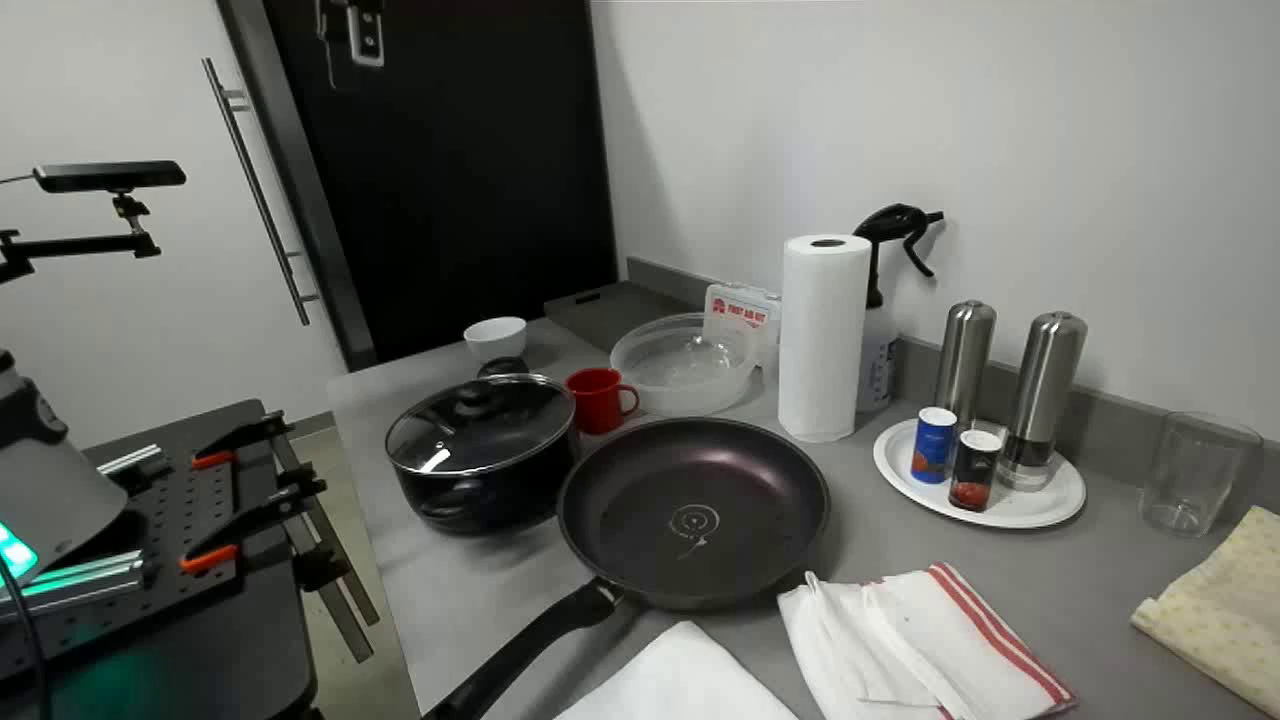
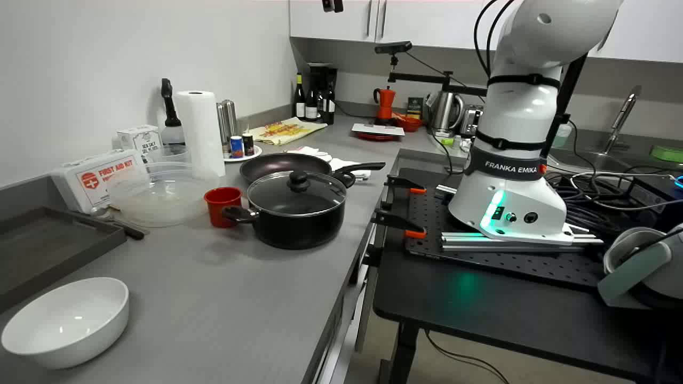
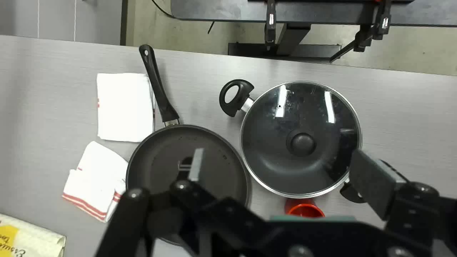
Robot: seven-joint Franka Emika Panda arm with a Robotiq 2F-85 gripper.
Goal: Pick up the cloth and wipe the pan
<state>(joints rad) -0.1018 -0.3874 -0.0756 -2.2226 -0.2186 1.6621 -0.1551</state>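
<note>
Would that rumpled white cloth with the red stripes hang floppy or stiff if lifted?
Probably floppy: the cloth lies in loose, uneven folds. It looks thin, so it should be light. Its layers appear merely overlapped, so some may fall open.

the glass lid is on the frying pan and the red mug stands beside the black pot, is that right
Not quite: both exterior views show the glass lid on the black pot, not on the frying pan. The red mug does stand beside the black pot.
</note>
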